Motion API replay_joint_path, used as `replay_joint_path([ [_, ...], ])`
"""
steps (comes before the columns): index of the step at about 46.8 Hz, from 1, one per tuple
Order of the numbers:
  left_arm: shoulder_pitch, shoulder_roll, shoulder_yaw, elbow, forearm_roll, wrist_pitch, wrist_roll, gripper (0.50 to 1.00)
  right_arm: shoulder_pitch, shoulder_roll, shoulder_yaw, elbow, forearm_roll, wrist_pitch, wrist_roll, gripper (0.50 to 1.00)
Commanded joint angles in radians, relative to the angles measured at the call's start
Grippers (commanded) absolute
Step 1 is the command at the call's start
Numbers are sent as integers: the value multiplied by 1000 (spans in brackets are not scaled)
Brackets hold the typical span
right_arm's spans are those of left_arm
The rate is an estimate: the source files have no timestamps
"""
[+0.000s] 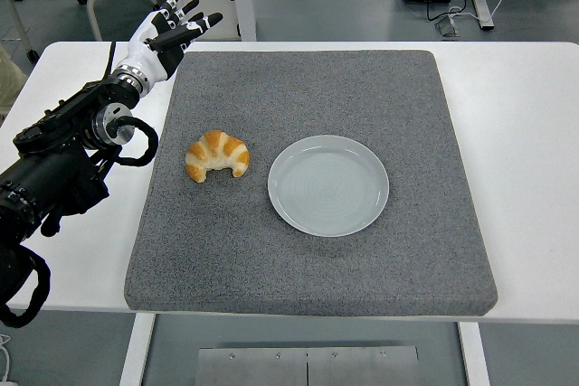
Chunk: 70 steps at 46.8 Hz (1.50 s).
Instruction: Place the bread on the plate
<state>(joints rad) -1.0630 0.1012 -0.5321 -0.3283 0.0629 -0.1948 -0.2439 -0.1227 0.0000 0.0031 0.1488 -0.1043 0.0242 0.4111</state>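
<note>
- Left hand (172,32): raised over the far-left corner of the table, fingers (187,18) spread and relaxed, nothing held, nothing touched. Its black arm (63,155) comes in from the left edge and runs over the table's left side.
- White table (534,133): spans the full width of the view; near edge at the bottom.
- Grey mat (308,88): large, roughly square, speckled, covers the middle of the table. The hand sits just off its far-left corner.
- Plate (328,184): round, pale grey-blue, lying flat on the mat near its centre, slightly right of the middle.
- Croissant (217,155): lies on the mat just left of the plate, a narrow strip of mat between them, not touching. Long axis runs left to right; it arches away from the camera, both tips curling toward the near edge. Golden-brown with paler bands.
- Croissant relative to hand: nearer the camera and a little to the right, well apart from the fingertips.
</note>
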Motion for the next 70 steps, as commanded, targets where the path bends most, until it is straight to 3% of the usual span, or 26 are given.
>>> replay_joint_path([
  [1,0,0,1,0,2,0,2,978,0,0,0,0,0,-1,0,1000],
  [42,-12,-6,6,-18,9,21,5,978,0,0,0,0,0,-1,0,1000],
  [49,-3,70,47,-173,14,34,3,978,0,0,0,0,0,0,0,1000],
  [58,-6,201,191,-397,55,132,-5,978,0,0,0,0,0,0,0,1000],
  [65,-8,267,201,-517,184,189,-5,978,0,0,0,0,0,0,0,1000],
  [70,-6,305,207,-598,299,262,-5,978,0,0,0,0,0,-1,0,1000],
])
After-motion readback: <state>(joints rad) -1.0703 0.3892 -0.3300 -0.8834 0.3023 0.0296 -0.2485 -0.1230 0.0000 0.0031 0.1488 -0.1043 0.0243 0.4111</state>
